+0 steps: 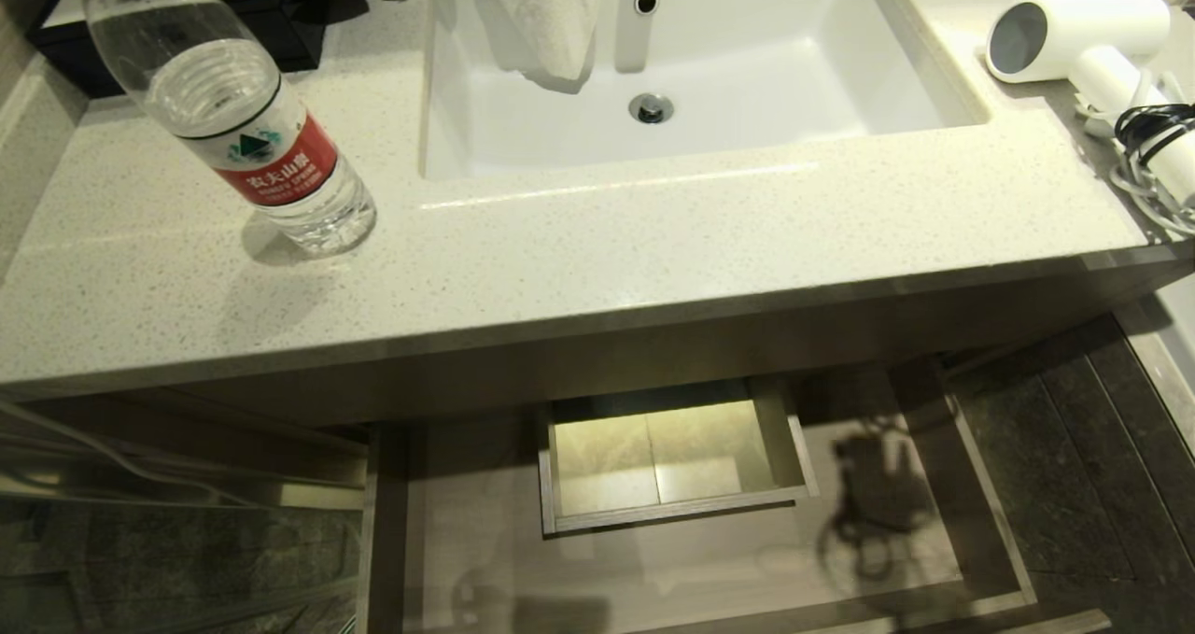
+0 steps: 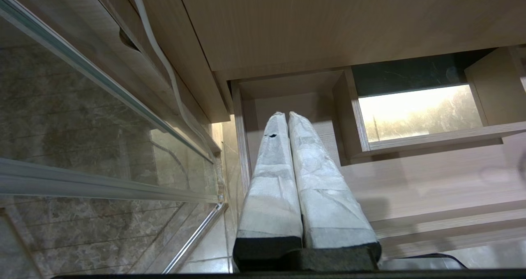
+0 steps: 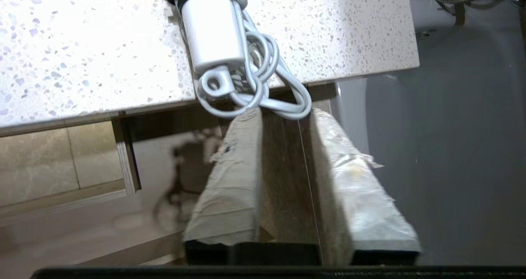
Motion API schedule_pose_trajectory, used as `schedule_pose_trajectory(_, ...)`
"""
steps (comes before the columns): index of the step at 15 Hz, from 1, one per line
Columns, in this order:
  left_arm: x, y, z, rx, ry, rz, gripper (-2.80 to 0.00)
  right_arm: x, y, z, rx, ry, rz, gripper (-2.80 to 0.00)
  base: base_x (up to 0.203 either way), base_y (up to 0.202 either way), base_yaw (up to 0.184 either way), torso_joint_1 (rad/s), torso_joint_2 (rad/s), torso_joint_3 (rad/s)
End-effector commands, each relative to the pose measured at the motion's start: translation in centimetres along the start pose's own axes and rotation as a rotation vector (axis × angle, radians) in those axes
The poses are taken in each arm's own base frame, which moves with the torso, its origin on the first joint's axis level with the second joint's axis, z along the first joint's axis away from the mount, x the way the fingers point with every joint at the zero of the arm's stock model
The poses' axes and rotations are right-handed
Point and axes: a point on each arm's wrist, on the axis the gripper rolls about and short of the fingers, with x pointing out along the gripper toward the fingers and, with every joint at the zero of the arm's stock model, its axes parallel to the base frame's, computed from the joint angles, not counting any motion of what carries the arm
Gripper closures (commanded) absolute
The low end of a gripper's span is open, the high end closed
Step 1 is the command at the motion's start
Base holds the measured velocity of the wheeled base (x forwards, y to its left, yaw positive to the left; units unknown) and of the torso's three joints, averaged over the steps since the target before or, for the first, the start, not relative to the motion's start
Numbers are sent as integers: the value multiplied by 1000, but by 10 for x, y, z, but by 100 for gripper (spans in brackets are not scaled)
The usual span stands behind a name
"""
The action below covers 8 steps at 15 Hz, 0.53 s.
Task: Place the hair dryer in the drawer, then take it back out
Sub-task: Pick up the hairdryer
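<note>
Speckled bench (image 1: 579, 242): dryer (image 1: 1092, 50) lies handle-first over its edge above right pincer (image 3: 283, 118), fingers apart; left pincer (image 2: 286, 116) together, parked.

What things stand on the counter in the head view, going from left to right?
Water bottle → towel hanging into the sink → drain → hair dryer → its bundled cord at the right edge.

hair dryer (image 1: 1083, 41) on counter (image 1: 579, 242), right of sink (image 1: 747, 120) | drawer (image 1: 709, 578) below — open
</note>
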Motion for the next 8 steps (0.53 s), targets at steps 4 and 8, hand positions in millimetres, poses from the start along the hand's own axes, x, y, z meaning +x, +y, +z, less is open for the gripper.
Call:
schedule_pose_trajectory(4, 0, 0, 0, 0, 0, 0, 0, 53, 9, 34, 68, 11, 16, -280, 0, 0, 0, 0, 0, 0)
schedule_pose_trajectory(8, 0, 0, 0, 0, 1, 0, 0, 80, 14, 51, 138, 24, 92, -280, 0, 0, 0, 0, 0, 0)
